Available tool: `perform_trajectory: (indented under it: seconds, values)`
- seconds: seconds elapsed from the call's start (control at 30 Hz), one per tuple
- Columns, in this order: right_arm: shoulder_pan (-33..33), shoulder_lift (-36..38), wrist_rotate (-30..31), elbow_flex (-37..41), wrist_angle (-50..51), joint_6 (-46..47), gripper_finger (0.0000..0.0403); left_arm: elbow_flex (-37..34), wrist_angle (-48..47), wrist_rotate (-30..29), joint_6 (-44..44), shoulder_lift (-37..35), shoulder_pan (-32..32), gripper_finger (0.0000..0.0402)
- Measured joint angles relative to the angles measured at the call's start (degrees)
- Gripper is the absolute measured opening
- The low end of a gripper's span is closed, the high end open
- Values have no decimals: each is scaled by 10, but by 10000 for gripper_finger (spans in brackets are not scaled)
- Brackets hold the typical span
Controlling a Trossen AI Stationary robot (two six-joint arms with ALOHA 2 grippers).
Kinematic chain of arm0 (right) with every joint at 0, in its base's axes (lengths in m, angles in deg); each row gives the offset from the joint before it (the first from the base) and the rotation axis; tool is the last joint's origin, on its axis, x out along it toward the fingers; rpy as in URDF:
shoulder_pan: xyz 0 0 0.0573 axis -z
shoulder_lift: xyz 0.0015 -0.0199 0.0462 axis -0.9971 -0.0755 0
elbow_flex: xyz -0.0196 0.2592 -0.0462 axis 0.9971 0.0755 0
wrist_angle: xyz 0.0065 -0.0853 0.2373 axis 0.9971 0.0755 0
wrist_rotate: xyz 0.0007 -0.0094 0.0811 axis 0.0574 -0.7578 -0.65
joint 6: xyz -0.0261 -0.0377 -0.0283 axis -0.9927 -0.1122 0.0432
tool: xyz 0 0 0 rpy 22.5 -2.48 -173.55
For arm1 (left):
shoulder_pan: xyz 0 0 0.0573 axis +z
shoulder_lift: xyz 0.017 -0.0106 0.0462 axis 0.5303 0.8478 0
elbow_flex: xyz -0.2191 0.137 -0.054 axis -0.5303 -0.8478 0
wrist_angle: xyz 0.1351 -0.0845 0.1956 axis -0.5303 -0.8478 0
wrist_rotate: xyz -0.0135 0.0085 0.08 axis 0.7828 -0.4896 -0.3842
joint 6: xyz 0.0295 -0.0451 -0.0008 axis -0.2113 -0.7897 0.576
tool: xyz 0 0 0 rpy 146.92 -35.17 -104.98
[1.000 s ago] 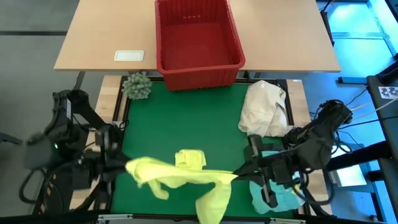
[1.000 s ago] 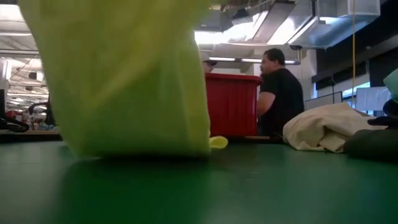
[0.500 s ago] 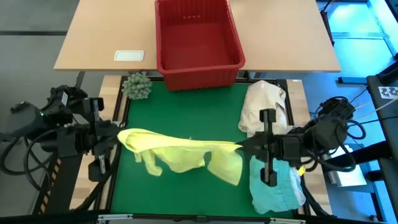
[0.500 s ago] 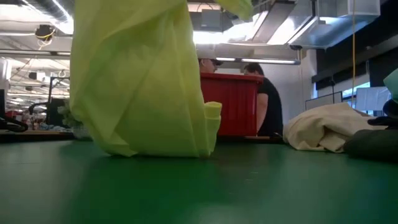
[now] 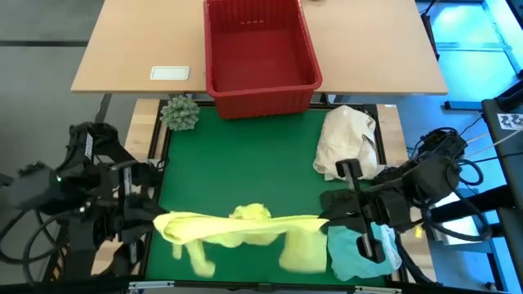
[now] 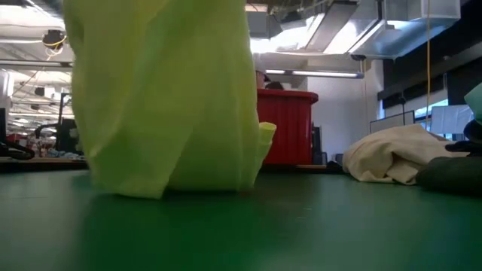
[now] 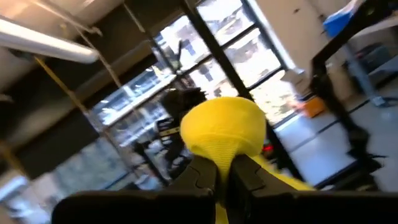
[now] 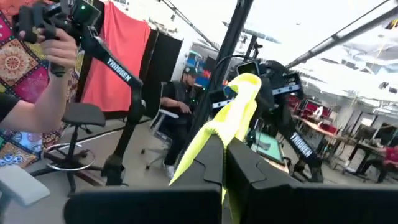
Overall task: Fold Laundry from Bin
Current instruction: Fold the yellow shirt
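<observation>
A bright yellow garment [image 5: 245, 229] of the laundry hangs stretched between my two grippers over the near part of the green mat [image 5: 245, 155]. My left gripper [image 5: 157, 222] is shut on its left end and my right gripper [image 5: 324, 219] on its right end. In the low view the yellow garment [image 6: 166, 98] hangs as a wide curtain, and its lower end reaches the mat. A light turquoise cloth [image 5: 353, 251] lies on the mat under my right arm. The red bin [image 5: 260, 49] stands beyond the mat's far edge. My left gripper pinches a bunched end of the garment [image 7: 225, 134] between its two fingers [image 7: 202, 177]; a rounded tuft of cloth stands out past the fingertips. The fingers come roughly level from the table's left. The cloth runs taut toward my other gripper. My right gripper pinches the garment's other end [image 8: 231, 118] between its two fingers [image 8: 208, 162], coming roughly level from the table's right. A strip of cloth stands out past the fingertips. The garment's upper edge [image 5: 261, 220] is drawn nearly straight, and the rest hangs below it.
A cream-white cloth bundle [image 5: 347, 143] lies at the mat's right side, a dark cloth lump [image 6: 452, 175] beside it. A green spiky ball [image 5: 180, 113] sits at the far left corner. A white flat item [image 5: 170, 73] lies on the wooden table [image 5: 131, 49].
Both grippers, staying shut, swung the yellow garment toward the far edge and then back toward the near edge. Its upper edge, sagging and lumped a second ago, now runs nearly straight between them. The hanging part swung along with them.
</observation>
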Motion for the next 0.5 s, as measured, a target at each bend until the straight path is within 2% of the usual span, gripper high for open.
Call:
perform_trajectory:
  seconds: [0.07, 0.23, 0.37, 0.5]
  values:
    - [0, 0, 19, -16, 6, -11, 1, 0, 34, -41, 56, 1, -4, 2]
    - [0, 2, 160, -57, 12, -70, 1, 30, 77, -168, 176, 0, -3, 2]
    - [0, 2, 276, -89, 13, -145, 1, 69, 76, -165, 193, -3, 23, 2]
    - [11, 2, 354, -113, 11, -200, 1, 103, 75, -150, 232, -4, 59, 2]
